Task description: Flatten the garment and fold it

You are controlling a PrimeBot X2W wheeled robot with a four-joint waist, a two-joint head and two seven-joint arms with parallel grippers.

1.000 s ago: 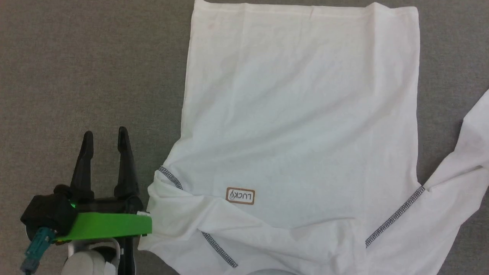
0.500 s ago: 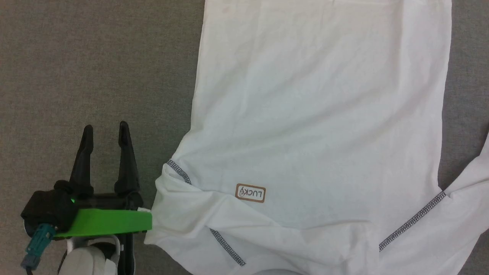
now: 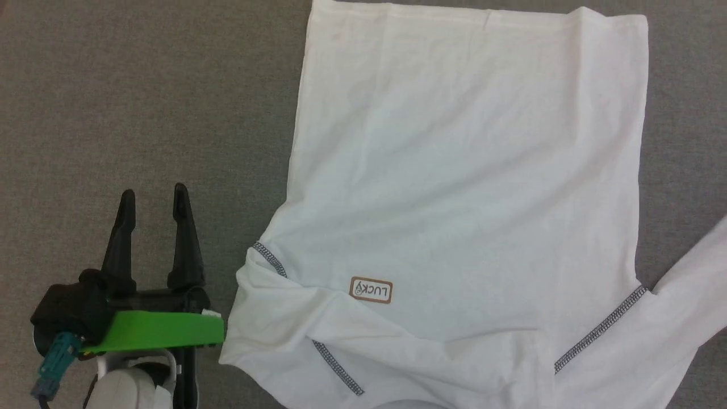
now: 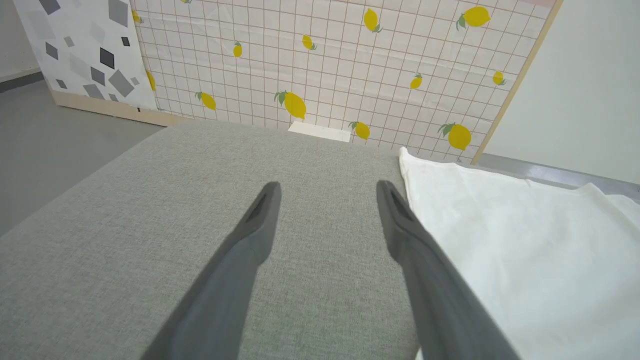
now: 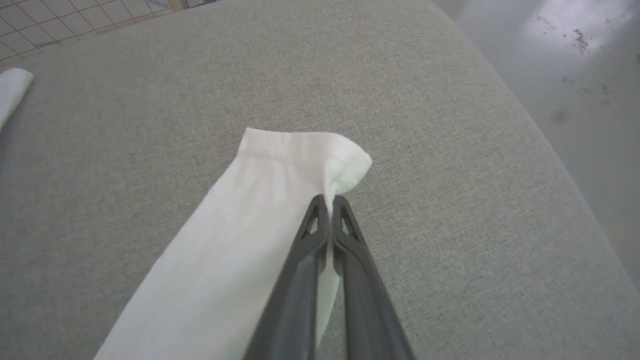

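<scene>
The white garment (image 3: 466, 187) lies spread on a grey fabric surface (image 3: 142, 102), hem at the far end, grey shoulder seams and a brown-bordered "LUCKY" patch (image 3: 371, 290) near me. One sleeve runs off the right edge. My left gripper (image 3: 152, 196) is held open above bare fabric just left of the garment's shoulder, and its two fingers (image 4: 260, 220) sit apart beside the garment's edge (image 4: 500, 240). My right gripper (image 5: 329, 201) is shut on the sleeve (image 5: 280, 200) of the garment, pinching the fabric close to the cuff (image 5: 345, 160).
A lemon-patterned tiled panel (image 4: 325, 65) and a small white box (image 4: 320, 131) stand beyond the surface's far edge. The grey surface drops off to a glossy floor (image 5: 575, 75) to the right of the sleeve. A bit of white cloth (image 5: 12, 90) lies at the far left.
The head camera has shifted, so the garment sits differently in the picture. The left gripper has stayed open in place.
</scene>
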